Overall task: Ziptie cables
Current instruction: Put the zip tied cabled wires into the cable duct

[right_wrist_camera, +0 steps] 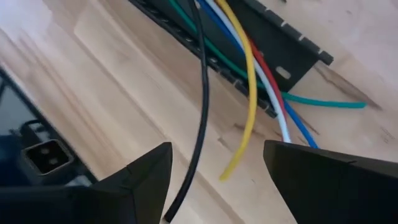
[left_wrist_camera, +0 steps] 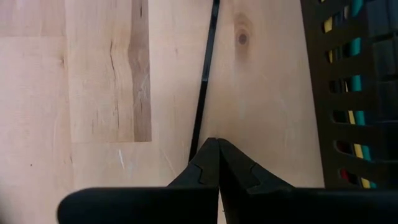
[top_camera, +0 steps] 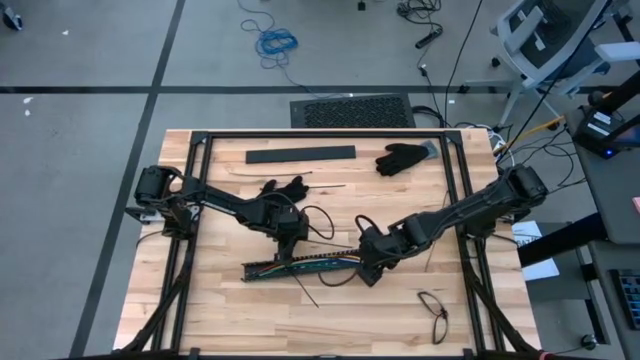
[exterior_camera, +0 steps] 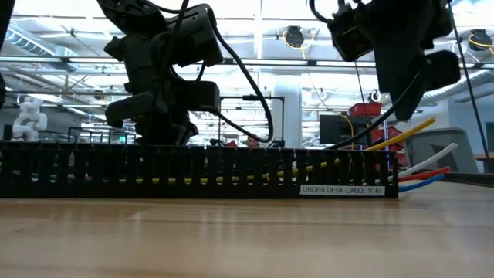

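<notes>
Cables point(right_wrist_camera: 249, 81) spilled from the slotted tray point(top_camera: 300, 266) at frame centre between your right gripper point(right_wrist_camera: 214, 168), spread wide and empty, and left gripper point(left_wrist_camera: 217, 163), pinched shut on a zip tie point(left_wrist_camera: 204, 81), so you needed them gathered first.

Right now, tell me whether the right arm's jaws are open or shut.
Open. In the right wrist view the right gripper shows a wide gap between its jaws, with the black cable and yellow cable lying loose there.
</notes>
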Action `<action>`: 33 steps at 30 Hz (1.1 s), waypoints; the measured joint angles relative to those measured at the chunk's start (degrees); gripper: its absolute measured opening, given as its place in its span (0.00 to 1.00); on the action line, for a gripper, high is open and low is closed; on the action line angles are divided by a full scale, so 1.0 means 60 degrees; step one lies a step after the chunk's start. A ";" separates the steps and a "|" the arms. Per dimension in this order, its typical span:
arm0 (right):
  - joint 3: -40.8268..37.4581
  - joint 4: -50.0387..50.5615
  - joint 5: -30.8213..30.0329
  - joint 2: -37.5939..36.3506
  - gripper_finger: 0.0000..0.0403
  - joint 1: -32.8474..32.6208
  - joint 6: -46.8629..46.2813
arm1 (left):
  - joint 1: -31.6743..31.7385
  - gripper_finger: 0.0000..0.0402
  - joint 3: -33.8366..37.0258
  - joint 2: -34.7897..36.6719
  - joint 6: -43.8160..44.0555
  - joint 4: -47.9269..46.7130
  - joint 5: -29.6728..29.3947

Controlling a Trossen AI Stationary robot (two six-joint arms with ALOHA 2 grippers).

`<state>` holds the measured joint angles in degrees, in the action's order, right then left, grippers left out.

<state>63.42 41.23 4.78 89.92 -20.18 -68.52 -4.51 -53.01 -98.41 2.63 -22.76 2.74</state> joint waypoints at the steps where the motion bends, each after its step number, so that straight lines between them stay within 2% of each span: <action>1: -0.0005 -0.0053 0.0009 0.0081 0.62 0.0013 0.0068 | 0.0000 0.00 0.0000 0.0000 0.0008 0.0000 0.0003; 11: -0.0004 -0.0552 0.0749 0.0958 0.62 0.0120 0.0363 | 0.0000 0.00 -0.0004 0.0000 0.0322 -0.0015 0.0007; 25: -0.0004 -0.0097 0.0719 0.0990 0.62 0.0178 0.0107 | 0.0000 0.00 -0.0004 0.0004 0.0448 -0.0022 0.0011; 29: -0.0004 -0.0081 0.0722 0.0990 0.52 0.0178 -0.0074 | 0.0000 0.00 -0.0004 0.0004 0.0506 -0.0015 0.0011; 33: -0.0004 -0.0090 0.0739 0.0990 0.31 0.0178 -0.0182 | 0.0000 0.00 -0.0004 0.0004 0.0517 0.0033 0.0015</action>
<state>63.40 40.69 9.22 95.85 -19.11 -69.62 -4.51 -53.04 -98.39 5.74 -22.56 2.83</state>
